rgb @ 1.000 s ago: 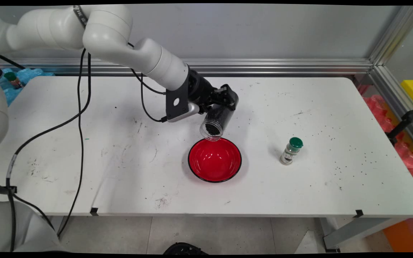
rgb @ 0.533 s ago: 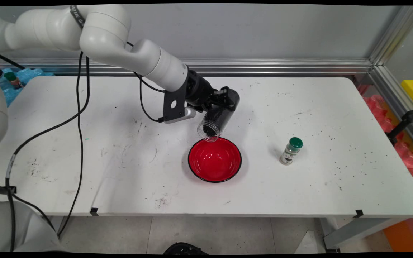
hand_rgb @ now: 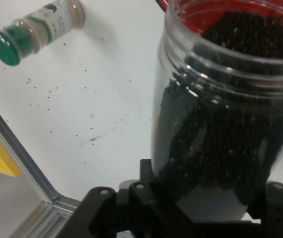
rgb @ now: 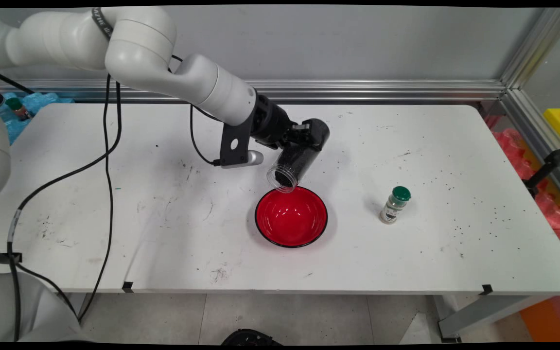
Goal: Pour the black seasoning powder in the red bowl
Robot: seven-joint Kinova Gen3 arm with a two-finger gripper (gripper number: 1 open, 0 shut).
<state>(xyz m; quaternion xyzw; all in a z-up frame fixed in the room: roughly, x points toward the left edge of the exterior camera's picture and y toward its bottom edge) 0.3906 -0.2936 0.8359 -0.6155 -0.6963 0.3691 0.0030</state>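
Tool (rgb: pixel 304 137) is gripping a clear jar (rgb: pixel 293 165) of black grains, tilting its mouth over the red bowl (rgb: pixel 291 216).

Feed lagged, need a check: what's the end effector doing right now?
End effector: shut on the clear jar of black grains, tilted mouth-down above the red bowl.

Clear jar (rgb: pixel 293 163) packed with black grains; bowl (rgb: pixel 291 217) glossy red inside, black rim; spice bottle (rgb: pixel 394 204) green cap, pale label; table (rgb: pixel 455 160) white, black-speckled; gripper (rgb: pixel 304 138) black
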